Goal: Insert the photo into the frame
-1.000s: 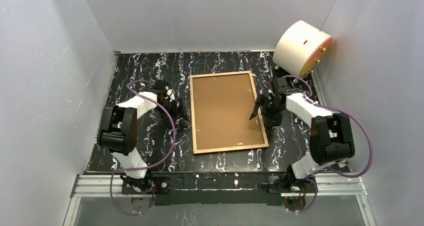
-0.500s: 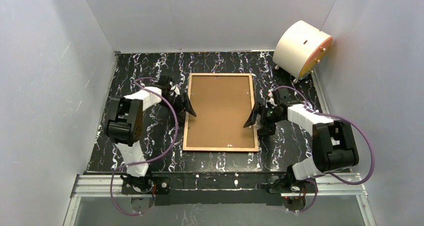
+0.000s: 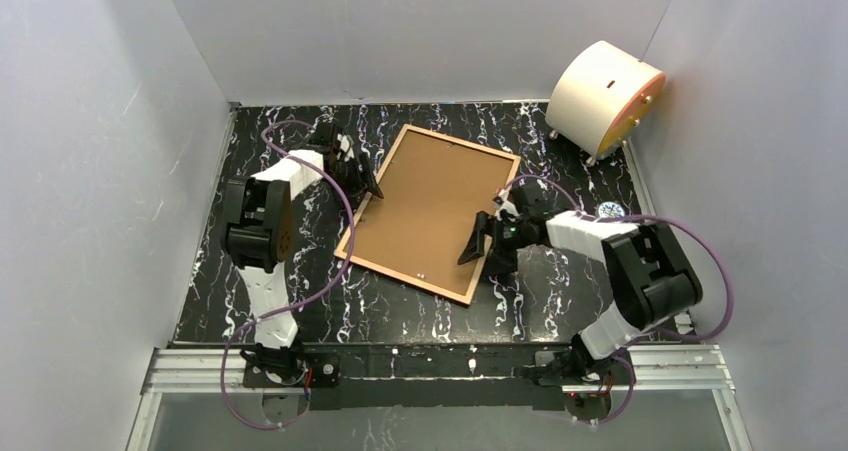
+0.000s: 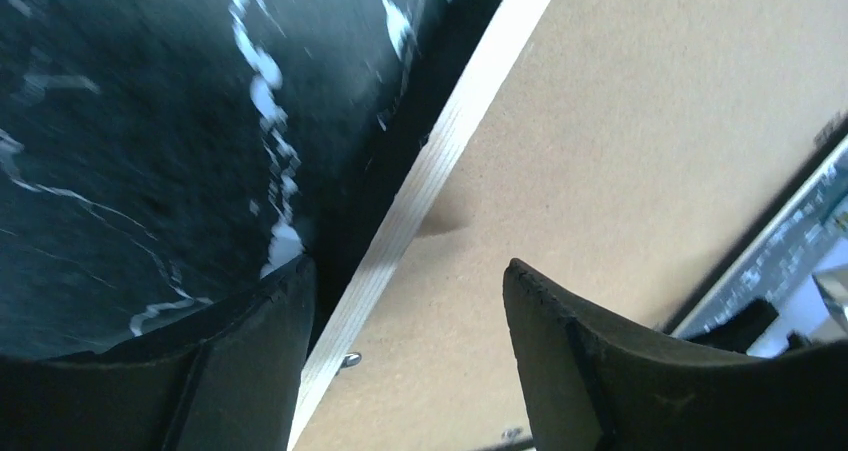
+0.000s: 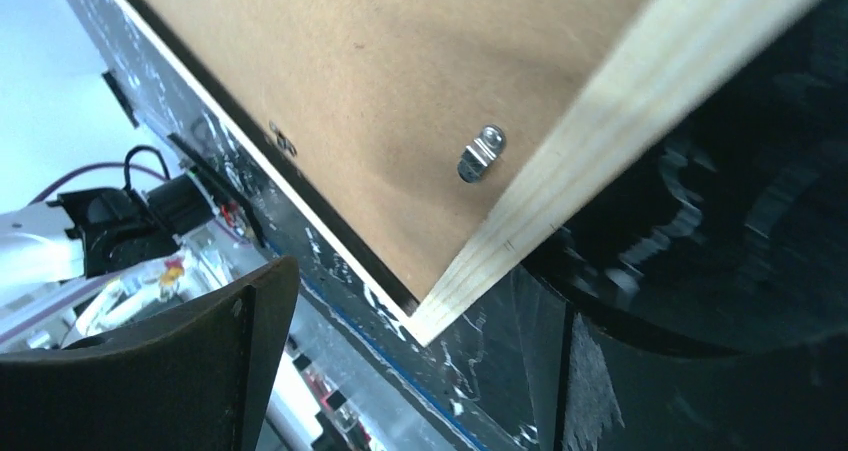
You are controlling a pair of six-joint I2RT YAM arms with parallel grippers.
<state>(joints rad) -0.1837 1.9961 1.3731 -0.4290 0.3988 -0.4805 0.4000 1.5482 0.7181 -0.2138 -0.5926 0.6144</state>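
Frame: large thin-edged rectangular picture frame (image 3: 404, 279) with a light wood rim lies back side up in the middle of the table, skewed, with one corner pointing at the arms.
Backing: plain brown board (image 3: 432, 214) fills the frame, and a small silver metal clip (image 5: 480, 153) sits on it just inside the rim.
Left gripper: left gripper (image 3: 370, 189) (image 4: 405, 281) is at the frame's left long edge. Its jaws are apart and straddle the rim, one finger over the table, the other over the board. Contact cannot be told.
Right gripper: right gripper (image 3: 478, 249) (image 5: 410, 291) is low at the opposite long edge near a corner, its jaws spread wide.
Table: black white-veined marble-pattern top (image 3: 300, 291) lies under everything.
Far right: cream drum-shaped object (image 3: 603, 96) stands well apart from the frame.
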